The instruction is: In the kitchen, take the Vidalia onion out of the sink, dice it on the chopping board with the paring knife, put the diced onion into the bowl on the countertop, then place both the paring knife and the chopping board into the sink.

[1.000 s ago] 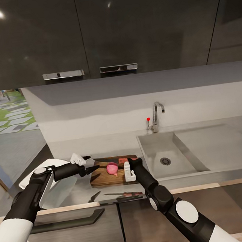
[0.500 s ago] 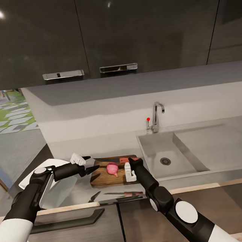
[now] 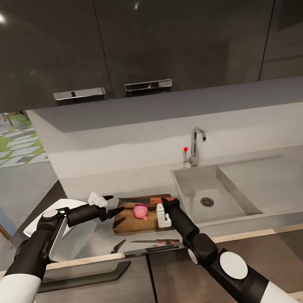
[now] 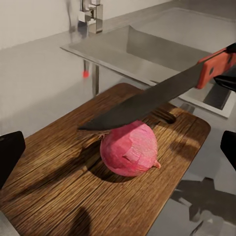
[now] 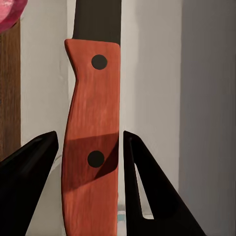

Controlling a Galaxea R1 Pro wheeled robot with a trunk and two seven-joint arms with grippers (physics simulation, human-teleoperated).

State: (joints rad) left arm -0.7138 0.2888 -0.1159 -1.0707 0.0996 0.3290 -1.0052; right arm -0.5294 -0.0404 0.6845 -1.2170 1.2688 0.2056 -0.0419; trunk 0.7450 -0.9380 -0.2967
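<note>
R gripper (image 3: pixel 164 206) is clamping the paring knife (image 4: pixel 162 93) by its red-orange handle (image 5: pixel 93 132); in the R wrist view one dark finger is sitting on each side of the handle, approx. at its rear half. The dark blade is lying nearly flat, edge resting on top of the Vidalia onion (image 4: pixel 130 148), tip pointing toward the L arm.

Onion is sitting whole on the chopping board (image 4: pixel 64 182), near the middle. No cut is visible yet. Board is lying on the grey countertop (image 3: pixel 84 185), just beside the sink (image 3: pixel 208 192), which is holding nothing visible except its drain.

L gripper (image 3: pixel 110 205) is hovering at the board's L end, fingers spread apart, holding nothing. White bowl (image 3: pixel 74 234) is sitting under and beside the L forearm, partly hidden.

Handling notes (est.):
- Onion: round, firm, smooth skin, so prob. rolls under a flat blade. Steady it from the side w/ the L gripper or press straight down through its center.
- Knife: light, rigid, slim. Handle is flat-sided, but the grip is across its narrow edges; a hold farther fwd, toward the blade, would resist twist better.
- Board: stiff, heavier, flat; take it by an edge or at the slot end for sink transfer.
- Bowl: rigid, prob. brittle; no need to lift.
</note>
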